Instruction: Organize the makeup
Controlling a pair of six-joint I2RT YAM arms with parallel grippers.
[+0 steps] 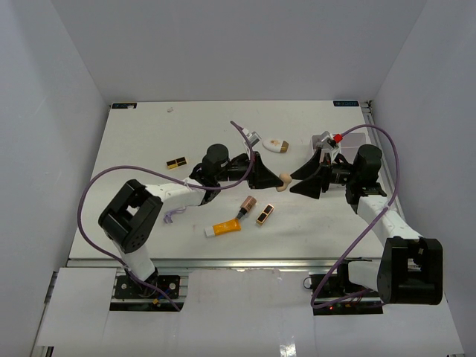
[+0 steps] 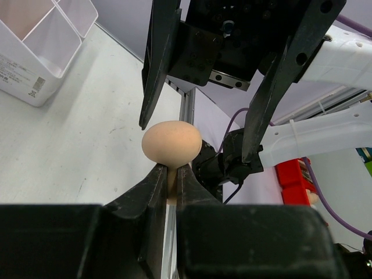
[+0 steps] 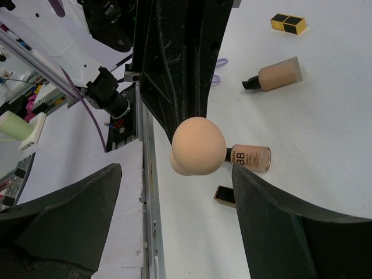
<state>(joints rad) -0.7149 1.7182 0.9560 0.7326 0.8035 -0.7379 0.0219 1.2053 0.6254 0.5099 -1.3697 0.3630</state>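
Note:
My left gripper [image 1: 272, 178] is shut on the narrow end of the beige sponge [image 1: 283, 181] and holds it above the table. In the left wrist view the sponge [image 2: 172, 142] bulges out past that gripper [image 2: 172, 170]. My right gripper [image 1: 297, 181] is open and faces the sponge. Its fingers [image 3: 302, 226] stand either side of the sponge [image 3: 197, 145] without touching it. On the table lie an orange tube [image 1: 223, 227], a brown lipstick-like bottle [image 1: 247, 204], a black-gold case [image 1: 265, 214], a second case [image 1: 176, 163], a white oval compact [image 1: 277, 144] and a purple loop [image 1: 169, 216].
The white compartment tray [image 1: 355, 137] stands at the back right, partly behind my right arm, and shows in the left wrist view [image 2: 35, 46]. The table's front rail [image 3: 145, 192] runs along the table's edge. Purple cables arc over both arms.

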